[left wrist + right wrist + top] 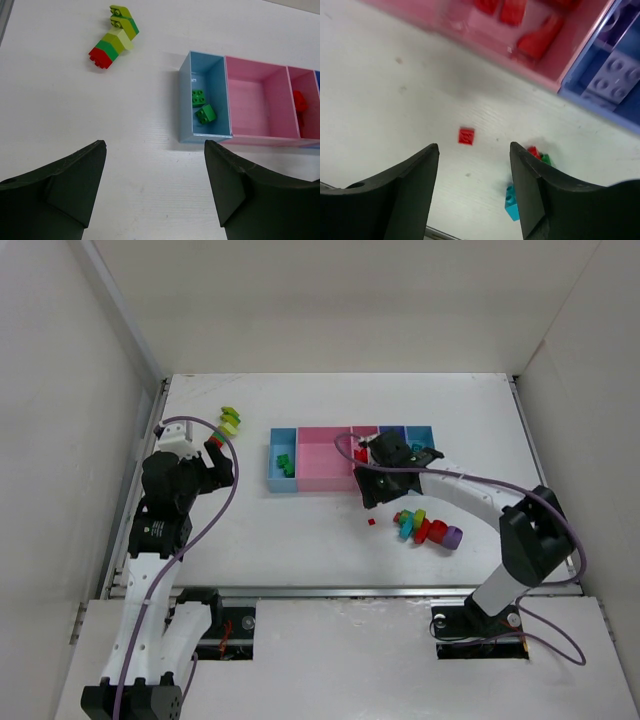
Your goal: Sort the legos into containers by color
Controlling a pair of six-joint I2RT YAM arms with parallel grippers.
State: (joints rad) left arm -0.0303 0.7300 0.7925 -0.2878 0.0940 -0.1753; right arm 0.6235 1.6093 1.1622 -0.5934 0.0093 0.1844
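Right gripper [474, 147] hung with jaws apart and empty over a loose red brick [466, 136] on the table, just in front of the pink tray [470, 35], where red bricks [537, 40] already lay. Left gripper [155, 145] was likewise spread and empty. Green bricks [205, 114] sat in the end blue tray [186, 95], purple ones [617, 75] in the purple-blue tray [590, 97]. Left unsorted, it appeared: a mixed cluster [425, 528] toward the table's near right and a chain [114, 40] by its far-left corner.

fingers [65, 190] apart | two green legos [205, 114] in blue tray [185, 95]
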